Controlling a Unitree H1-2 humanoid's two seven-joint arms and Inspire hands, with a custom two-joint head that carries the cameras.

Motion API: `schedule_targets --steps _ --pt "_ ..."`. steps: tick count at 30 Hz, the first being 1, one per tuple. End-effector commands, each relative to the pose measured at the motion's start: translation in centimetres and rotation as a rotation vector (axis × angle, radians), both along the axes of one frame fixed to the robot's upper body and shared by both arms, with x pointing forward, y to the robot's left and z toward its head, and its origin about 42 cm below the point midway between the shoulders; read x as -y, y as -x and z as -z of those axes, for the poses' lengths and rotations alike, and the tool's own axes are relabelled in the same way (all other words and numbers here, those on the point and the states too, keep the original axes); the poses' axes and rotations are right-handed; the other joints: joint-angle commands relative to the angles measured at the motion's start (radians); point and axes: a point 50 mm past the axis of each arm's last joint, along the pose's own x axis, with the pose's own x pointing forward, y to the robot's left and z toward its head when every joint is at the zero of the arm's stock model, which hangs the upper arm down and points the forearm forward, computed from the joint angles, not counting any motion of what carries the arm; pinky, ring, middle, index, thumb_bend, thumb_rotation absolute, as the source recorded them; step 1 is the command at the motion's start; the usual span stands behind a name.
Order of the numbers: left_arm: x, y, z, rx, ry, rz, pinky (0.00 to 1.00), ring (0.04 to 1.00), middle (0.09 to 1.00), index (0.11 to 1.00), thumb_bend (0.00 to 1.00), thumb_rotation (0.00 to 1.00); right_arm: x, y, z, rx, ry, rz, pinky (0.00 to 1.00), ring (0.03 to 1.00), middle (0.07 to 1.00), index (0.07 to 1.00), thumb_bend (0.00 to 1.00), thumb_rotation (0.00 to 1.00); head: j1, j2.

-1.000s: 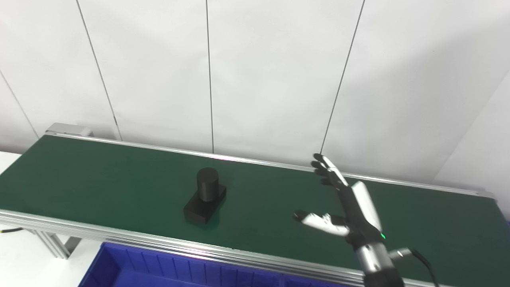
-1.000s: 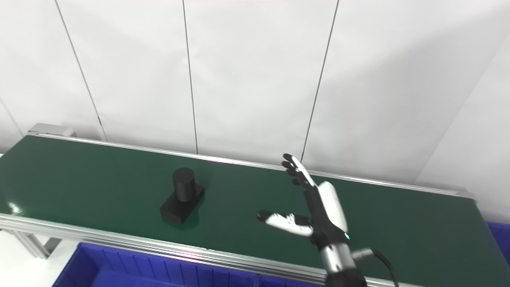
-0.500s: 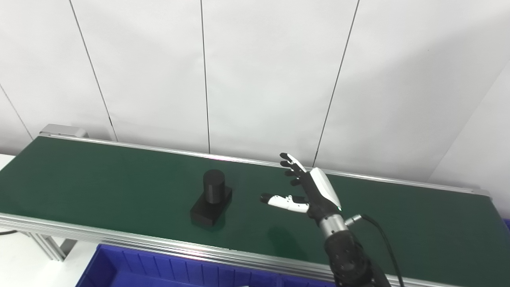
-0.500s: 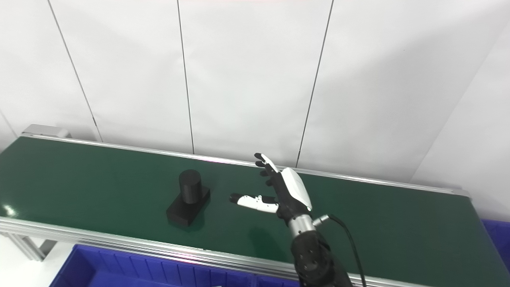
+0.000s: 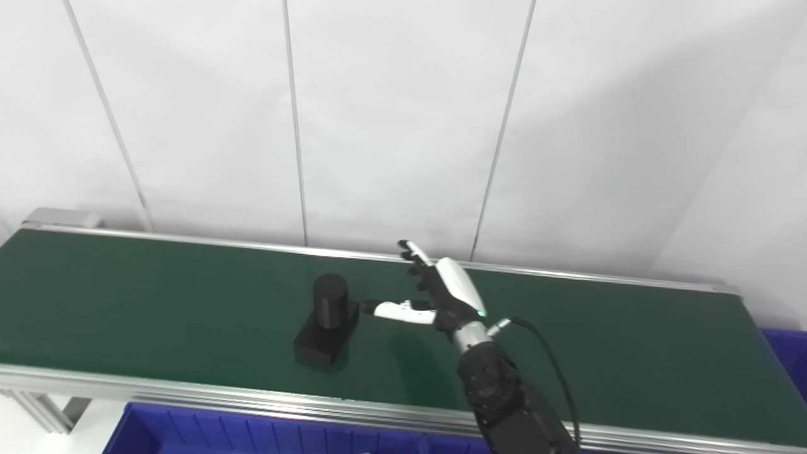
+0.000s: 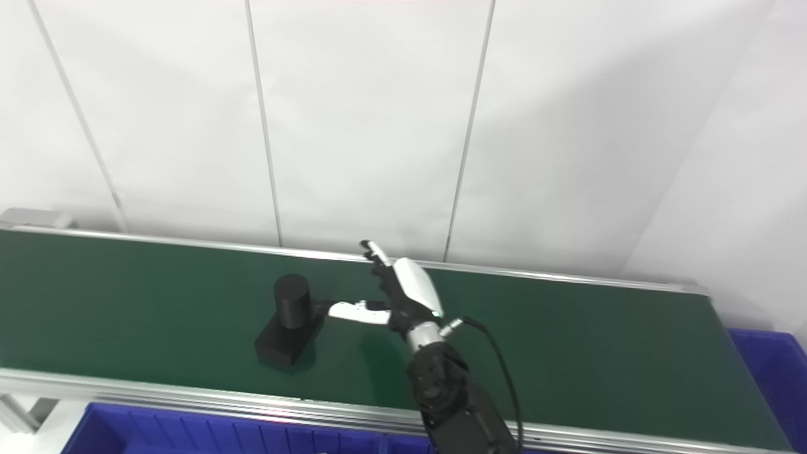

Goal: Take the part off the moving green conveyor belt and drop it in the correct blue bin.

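Observation:
A black part (image 5: 328, 321), an upright cylinder on a flat rectangular base, sits on the green conveyor belt (image 5: 157, 296) left of centre. My right hand (image 5: 435, 293) hovers over the belt just right of the part. It is open, fingers stretched toward the back rail and the white thumb reaching left, its tip almost at the part's base. I cannot tell if the thumb touches it. The left hand is out of view.
A blue bin (image 5: 252, 435) lies below the belt's near rail at bottom left. Another blue bin (image 6: 769, 372) shows past the belt's right end. A white panelled wall (image 5: 403, 113) stands behind the belt. A black cable (image 5: 555, 372) trails from the right wrist.
My right hand has moved left across the belt, from well right of the part to right beside it, staying open. The camera has panned, so more of the belt's right end now shows.

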Motion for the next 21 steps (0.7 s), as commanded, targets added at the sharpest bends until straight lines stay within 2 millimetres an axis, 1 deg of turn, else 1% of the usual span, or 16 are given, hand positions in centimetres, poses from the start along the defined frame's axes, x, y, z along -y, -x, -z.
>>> schedule_targets --steps 1,8,10,15,21 --pt "-0.2 -1.3 -1.1 0.064 0.035 0.0 0.73 0.794 0.817 0.822 0.81 0.89 -1.8 -1.3 -3.3 0.111 -0.025 -0.024 0.74 0.841 0.9 0.946 0.96 0.68 0.001 0.0" --pt "-0.6 -1.3 -1.2 0.059 0.033 0.002 0.74 0.798 0.819 0.825 0.81 0.9 -3.1 -2.5 -2.9 0.07 0.009 -0.038 0.77 0.852 0.896 0.948 0.96 0.67 -0.015 0.018" --pt "-0.7 -1.3 -1.2 0.057 0.033 0.004 0.74 0.799 0.82 0.826 0.81 0.89 -3.4 -2.7 -2.7 0.051 0.016 -0.04 0.78 0.853 0.897 0.949 0.96 0.67 -0.016 0.021" --pt "-0.8 -1.3 -1.3 0.037 0.047 0.005 0.75 0.802 0.822 0.827 0.81 0.88 -4.3 -3.1 -2.3 0.018 0.046 -0.056 0.81 0.882 0.921 0.967 0.97 0.67 -0.018 0.028" --pt "-0.8 -1.3 -1.3 0.032 0.051 0.005 0.75 0.802 0.823 0.829 0.83 0.9 -5.1 -3.5 -1.4 -0.007 0.094 -0.08 0.8 0.874 0.919 0.964 0.98 0.64 -0.01 0.039"
